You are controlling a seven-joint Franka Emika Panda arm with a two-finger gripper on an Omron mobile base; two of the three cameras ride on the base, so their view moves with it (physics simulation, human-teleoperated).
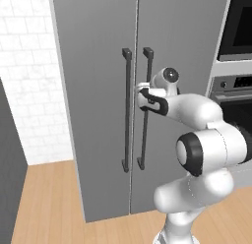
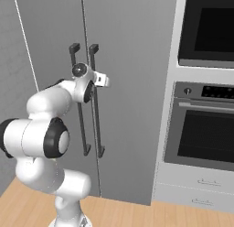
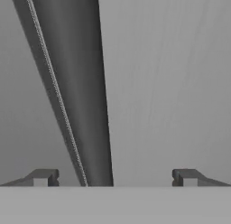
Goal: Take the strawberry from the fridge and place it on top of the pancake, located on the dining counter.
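Grey and flat, the fridge [image 1: 93, 90] stood with both doors closed in front of you, so the strawberry, presumably still inside, was hidden, and neither the pancake nor the dining counter was anywhere you could look. You were at the very first step: getting a door open. Your gripper [image 3: 115, 177] was spread wide and held nothing, pressed up close to the doors at about mid-height of the two dark bar handles. In the hand view one handle [image 3: 79, 92] ran as a dark bar between the two fingertips [image 3: 43, 177], nearer the left tip than the right, with the door seam just beside it. From the left base view that looked like the right-hand handle [image 1: 145, 110], though the wrist covered the contact. As I judged it, your next move was to centre the bar between the jaws, clench on it, then pull back along the door's arc. The built-in oven [image 2: 205, 130] stood just to the right, so you had to watch the swing
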